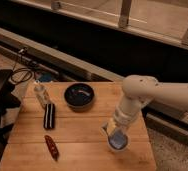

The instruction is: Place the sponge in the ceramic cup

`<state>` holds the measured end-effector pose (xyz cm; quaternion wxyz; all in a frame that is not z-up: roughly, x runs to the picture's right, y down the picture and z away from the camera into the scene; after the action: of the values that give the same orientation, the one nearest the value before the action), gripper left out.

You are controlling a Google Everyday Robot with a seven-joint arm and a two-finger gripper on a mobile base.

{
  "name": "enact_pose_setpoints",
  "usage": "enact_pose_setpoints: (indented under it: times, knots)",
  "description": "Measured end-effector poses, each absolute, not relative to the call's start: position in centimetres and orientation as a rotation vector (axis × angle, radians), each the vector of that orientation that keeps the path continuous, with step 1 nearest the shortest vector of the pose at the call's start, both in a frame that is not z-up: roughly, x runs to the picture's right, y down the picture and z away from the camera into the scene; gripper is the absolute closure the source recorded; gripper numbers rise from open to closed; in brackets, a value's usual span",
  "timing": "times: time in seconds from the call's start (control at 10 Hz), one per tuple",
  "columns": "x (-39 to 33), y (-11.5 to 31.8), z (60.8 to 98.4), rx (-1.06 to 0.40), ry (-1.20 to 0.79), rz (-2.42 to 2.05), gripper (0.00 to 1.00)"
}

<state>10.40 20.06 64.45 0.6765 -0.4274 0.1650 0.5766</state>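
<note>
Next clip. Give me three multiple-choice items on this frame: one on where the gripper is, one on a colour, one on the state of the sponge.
1. Where is the gripper?
A. Right above the ceramic cup, at front right.
B. Over the front left corner.
C. Raised high, far from any object.

2. What colour is the chili-like object at front left?
A. Green.
B. Red.
C. Yellow.

3. What state is the sponge in?
A. Lying loose beside the cup.
B. Hanging high in the air.
C. Down at the cup's mouth, under the gripper.

Answers:
1 A, the gripper sits directly over the cup.
2 B, it shows dark red.
3 C, blue shows within the cup's rim, just below the gripper.
</note>
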Motion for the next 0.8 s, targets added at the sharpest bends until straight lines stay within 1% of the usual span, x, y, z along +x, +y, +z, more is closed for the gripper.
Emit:
enact_pose_setpoints:
  times: [0.2, 0.4, 0.6, 0.7, 0.8]
  knots:
    - [10.3, 20.2, 64.4, -0.941, 0.381, 1.293, 0.49]
    - [10.4, 19.7, 64.3, -0.906, 0.378, 1.292, 0.34]
    - [10.7, 19.1, 64.0, -0.888, 0.367, 1.296, 0.31]
    - [10.9, 18.9, 63.9, -0.884, 0.359, 1.300, 0.22]
    - [11.1, 18.8, 63.8, -0.882, 0.357, 1.303, 0.20]
